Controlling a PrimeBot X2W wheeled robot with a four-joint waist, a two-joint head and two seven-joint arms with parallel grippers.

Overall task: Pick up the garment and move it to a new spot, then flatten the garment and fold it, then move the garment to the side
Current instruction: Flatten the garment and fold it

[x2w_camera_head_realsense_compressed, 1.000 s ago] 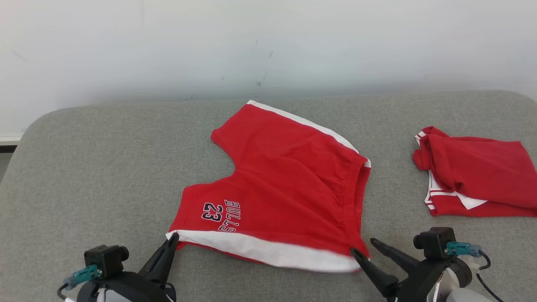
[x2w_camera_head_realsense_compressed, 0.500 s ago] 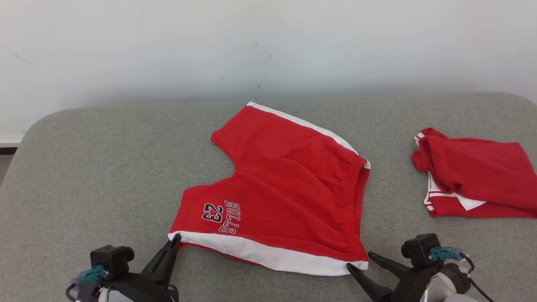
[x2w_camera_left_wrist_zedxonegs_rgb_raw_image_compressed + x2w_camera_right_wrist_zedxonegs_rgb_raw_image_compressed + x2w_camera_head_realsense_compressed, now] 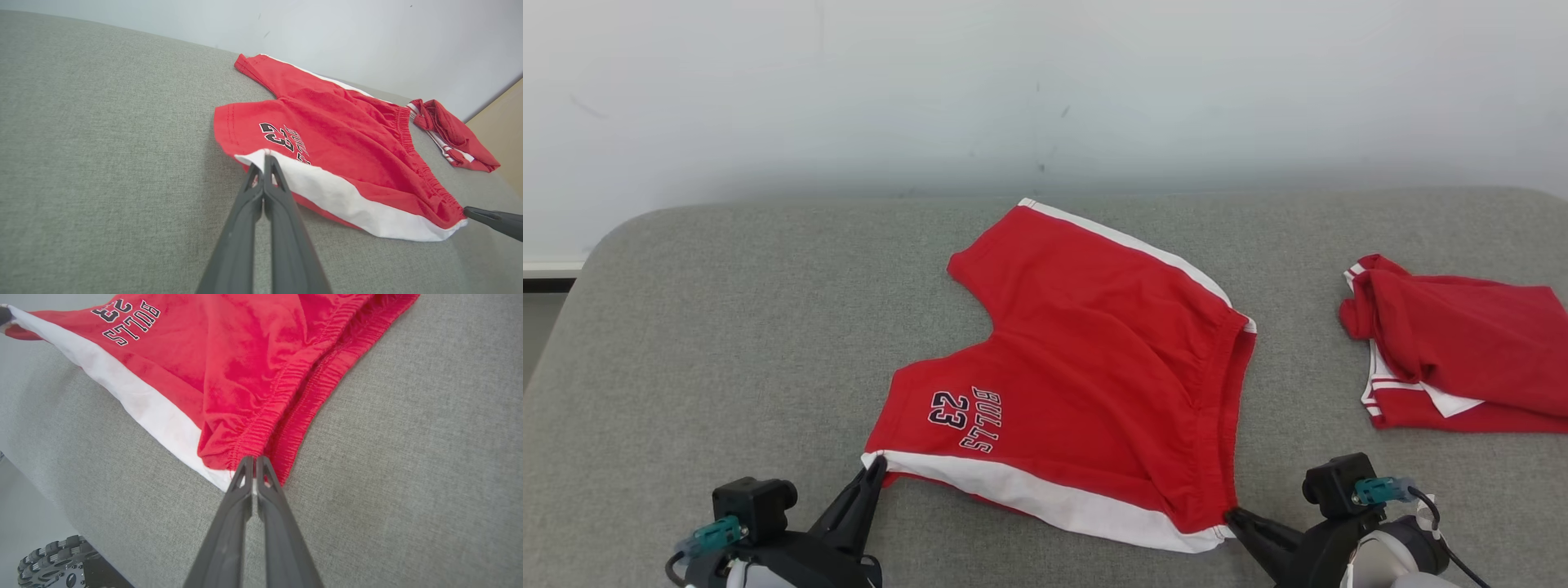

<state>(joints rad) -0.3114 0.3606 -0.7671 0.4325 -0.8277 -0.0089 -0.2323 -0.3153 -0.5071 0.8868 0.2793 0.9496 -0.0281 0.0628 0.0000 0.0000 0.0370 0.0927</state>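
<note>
The garment [image 3: 1086,367] is a pair of red shorts with white side stripes and "BULLS 23" lettering, spread on the grey padded table [image 3: 727,327]. My left gripper [image 3: 876,467] is shut on the near left hem corner, at the white stripe [image 3: 327,188]. My right gripper [image 3: 1232,516] is shut on the near right corner of the elastic waistband [image 3: 282,404]. In the left wrist view the garment [image 3: 347,134] stretches away to the right, where the right gripper's tip [image 3: 468,211] meets its corner. Both near corners are pinched, the left one held a little above the table.
A second red garment [image 3: 1454,351] lies crumpled at the table's right side. A pale wall [image 3: 1045,90] rises behind the table. The table's near edge drops off beside my wheeled base [image 3: 53,563].
My right gripper, open a second ago, has slid back to the waistband corner and shut on it. The head camera shifted slightly. The left gripper stayed shut on its corner.
</note>
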